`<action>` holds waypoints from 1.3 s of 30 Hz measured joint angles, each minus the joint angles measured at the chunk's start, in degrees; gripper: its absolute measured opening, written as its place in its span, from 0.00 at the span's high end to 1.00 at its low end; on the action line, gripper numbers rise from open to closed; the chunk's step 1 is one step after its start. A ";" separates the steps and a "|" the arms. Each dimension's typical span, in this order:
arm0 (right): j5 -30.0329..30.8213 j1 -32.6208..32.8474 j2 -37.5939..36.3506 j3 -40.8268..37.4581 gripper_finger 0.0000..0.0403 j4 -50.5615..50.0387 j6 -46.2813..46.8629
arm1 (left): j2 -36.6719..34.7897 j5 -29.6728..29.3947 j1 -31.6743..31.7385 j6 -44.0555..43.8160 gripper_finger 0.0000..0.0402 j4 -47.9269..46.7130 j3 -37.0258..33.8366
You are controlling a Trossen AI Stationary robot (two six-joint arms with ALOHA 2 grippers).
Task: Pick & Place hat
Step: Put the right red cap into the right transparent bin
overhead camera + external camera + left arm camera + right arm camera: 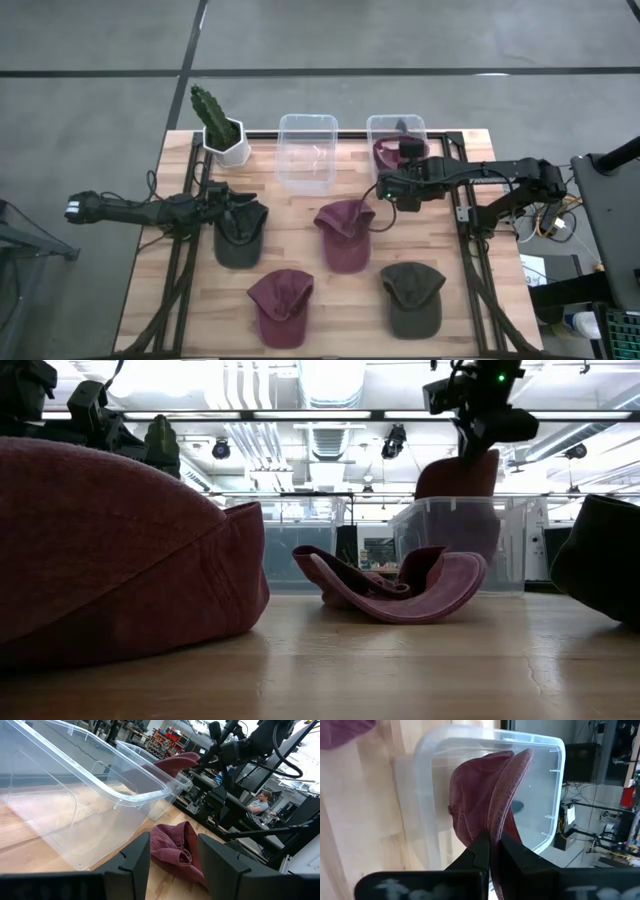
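My right gripper [402, 160] is shut on a maroon cap [480, 795] over the right clear bin [420, 125]. In the low view the cap [460, 475] hangs under the gripper [478, 420], with its lower part behind the bin's wall. My left gripper [248, 206] is open and empty above the far part of a dark green cap [238, 240] at the table's left. Its open fingers [142, 857] frame a crumpled maroon cap [175, 845] lying farther off at the table's middle [345, 235]. My right gripper pinches the maroon cap's brim at its edge [502, 827] between its two shut fingers [480, 852]. The fingers come from above. The cap hangs below them, brim up and crown down, reaching into the right bin.
A second clear bin [308, 150] stands left of the first. A potted cactus [218, 125] stands at the far left corner. Another maroon cap [280, 305] and another dark green cap [412, 298] lie near the front edge.
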 joint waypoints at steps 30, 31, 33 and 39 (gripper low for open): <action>-16.88 -1.29 -0.26 10.92 0.64 -9.38 -1.16 | 0.00 0.00 0.02 0.00 0.61 -0.01 0.00; -16.48 -1.45 -0.32 12.00 0.63 -8.90 -1.88 | -0.01 0.00 0.01 0.00 0.61 -0.01 0.00; -16.13 -2.72 -0.43 13.24 0.63 -7.01 -3.64 | -0.01 0.00 0.01 -0.01 0.61 -0.02 0.00; -24.45 -11.24 1.13 12.75 0.70 -5.11 -8.79 | 0.02 0.00 0.01 0.00 0.61 -0.03 0.00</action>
